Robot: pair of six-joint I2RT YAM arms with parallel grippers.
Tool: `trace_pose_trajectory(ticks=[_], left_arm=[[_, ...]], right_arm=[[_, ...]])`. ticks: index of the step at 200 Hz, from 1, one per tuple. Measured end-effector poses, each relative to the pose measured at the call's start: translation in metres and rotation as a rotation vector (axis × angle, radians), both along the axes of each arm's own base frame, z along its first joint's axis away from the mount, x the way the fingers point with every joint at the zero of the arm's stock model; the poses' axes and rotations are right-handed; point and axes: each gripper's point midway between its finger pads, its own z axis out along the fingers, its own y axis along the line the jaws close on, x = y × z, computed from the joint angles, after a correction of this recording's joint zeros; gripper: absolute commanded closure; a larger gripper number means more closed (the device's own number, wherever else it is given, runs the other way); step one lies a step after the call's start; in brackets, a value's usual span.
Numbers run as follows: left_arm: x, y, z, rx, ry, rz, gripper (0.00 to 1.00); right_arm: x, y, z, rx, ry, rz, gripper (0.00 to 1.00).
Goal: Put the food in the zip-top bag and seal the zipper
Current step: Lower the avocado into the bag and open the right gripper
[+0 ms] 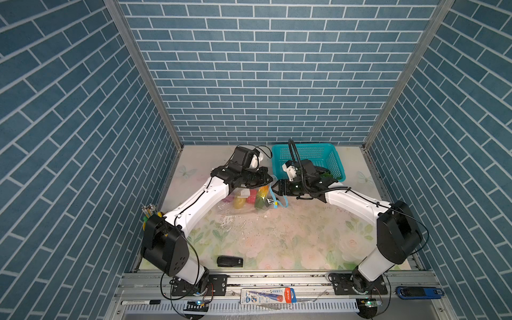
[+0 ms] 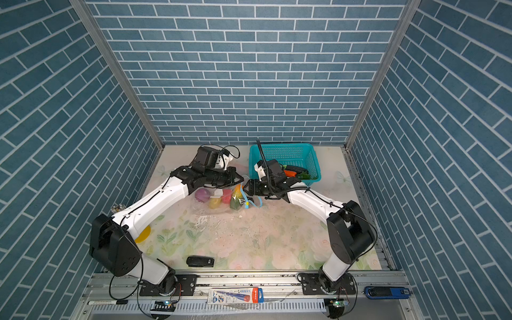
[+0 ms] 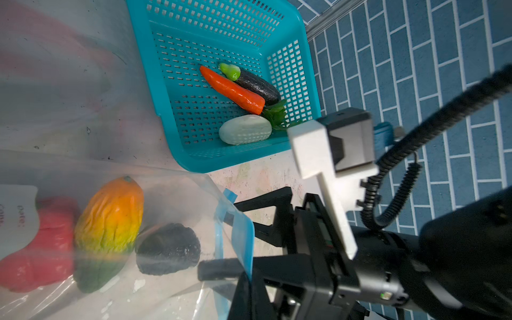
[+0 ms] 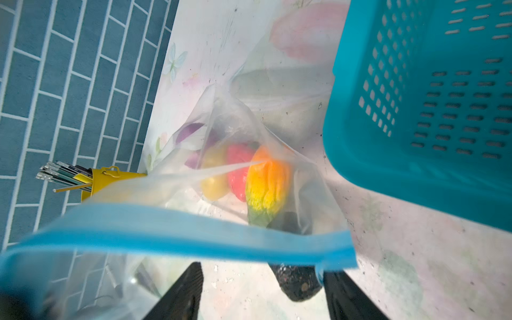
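Observation:
The zip-top bag (image 1: 235, 206) lies between the arms with its mouth facing right. Purple (image 2: 202, 194), yellow (image 2: 214, 203), red (image 3: 41, 243) and orange-green (image 4: 266, 182) food sit inside, and a dark piece (image 4: 297, 282) rests at the mouth. My left gripper (image 3: 248, 277) is shut on the light-blue zipper (image 4: 194, 232), holding that edge up. My right gripper (image 4: 263, 293) is open at the mouth, its fingers astride the dark piece. An orange carrot (image 3: 232, 90), a dark vegetable (image 3: 257, 86), a white piece (image 3: 245, 133) and leafy greens (image 3: 277, 115) lie in the teal basket (image 1: 307, 153).
The basket stands at the back, just behind my right wrist. A yellow pencil cup (image 4: 110, 180) is by the left wall. A black device (image 1: 230, 261) lies near the front edge. A packet (image 1: 267, 296) and a blue tool (image 1: 418, 292) rest on the front rail.

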Motion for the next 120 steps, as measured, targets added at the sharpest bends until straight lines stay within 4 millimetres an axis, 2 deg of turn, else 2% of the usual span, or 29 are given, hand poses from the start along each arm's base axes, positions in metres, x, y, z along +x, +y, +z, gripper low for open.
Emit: trace_pose_trajectory(ticks=[16,34,52,85,120], left_arm=[[0.0,0.0,0.0,0.0,0.0,0.0,1.0],[-0.001,0.0,0.001,-0.001,-0.001,0.0,1.0],[-0.001,0.001,0.002,-0.002,-0.003,0.0,1.0],[-0.003,0.002,0.007,-0.008,-0.014,0.001,1.0],[-0.004,0.002,0.01,-0.012,-0.019,0.003,1.0]], right_arm=[[-0.004,-0.014,0.012,0.009,-0.034,-0.027,0.33],[-0.008,-0.028,0.012,0.014,-0.048,-0.058,0.36],[-0.007,-0.041,-0.007,0.005,-0.024,-0.1,0.4],[-0.01,-0.056,-0.055,-0.017,0.075,-0.164,0.47],[-0.007,-0.051,-0.073,0.019,0.112,-0.184,0.58]])
